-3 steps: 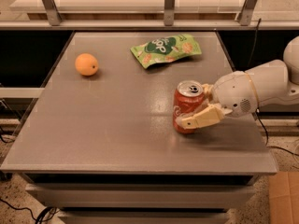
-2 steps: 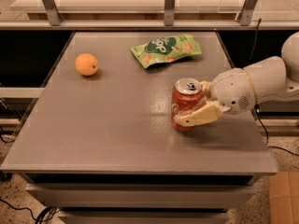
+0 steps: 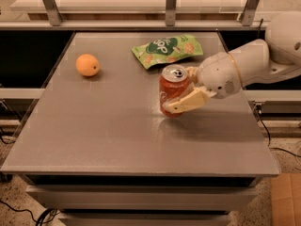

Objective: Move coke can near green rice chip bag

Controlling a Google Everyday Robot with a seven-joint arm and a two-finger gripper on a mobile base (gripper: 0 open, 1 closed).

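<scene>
The coke can (image 3: 173, 86) is a red can with a silver top, upright and right of the middle of the grey table (image 3: 103, 135). My gripper (image 3: 181, 91) reaches in from the right and is shut on the can, one cream finger (image 3: 188, 101) across its front lower side. The green rice chip bag (image 3: 167, 50) lies flat at the back of the table, just behind the can and a little to its left.
A round orange fruit (image 3: 87, 65) sits at the back left of the table. A metal rail with posts (image 3: 171, 4) runs behind the table. My white arm (image 3: 254, 60) crosses the right edge. A cardboard box (image 3: 286, 199) stands on the floor at lower right.
My gripper has carried the can away from the right front toward the back and left, closer to the green bag.
</scene>
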